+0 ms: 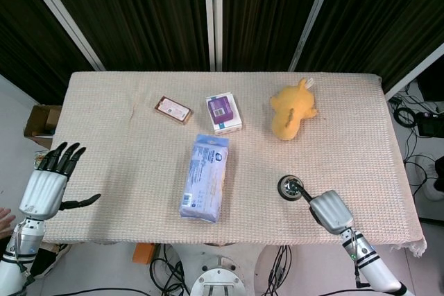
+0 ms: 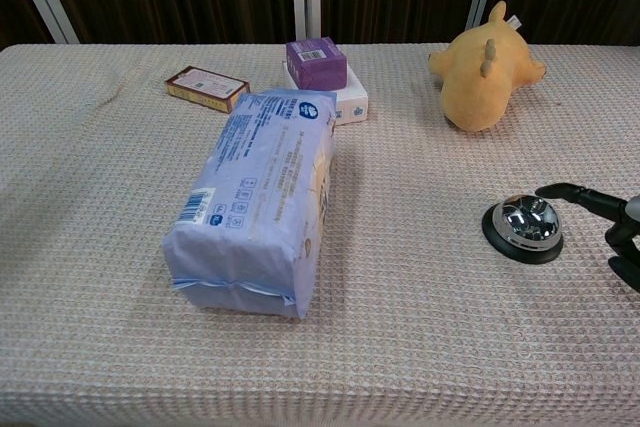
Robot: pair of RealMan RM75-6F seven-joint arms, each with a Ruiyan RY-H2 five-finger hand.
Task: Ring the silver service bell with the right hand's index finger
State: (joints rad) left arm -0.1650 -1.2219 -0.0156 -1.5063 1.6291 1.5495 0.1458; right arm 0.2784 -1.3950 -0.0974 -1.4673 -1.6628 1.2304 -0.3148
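Right hand [image 1: 330,211] sits at the bell's [image 2: 523,224] 4 o'clock, fingers curled, holding nothing, index finger [image 2: 572,192] poking over the dome. Next: press straight down.

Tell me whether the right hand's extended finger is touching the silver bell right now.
Apart. In the chest view the right hand's fingertip hovers just above and behind the silver bell, with tablecloth visible between them.

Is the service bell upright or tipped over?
Upright: the service bell sits flat on its black base, dome and button facing up, in the chest view.
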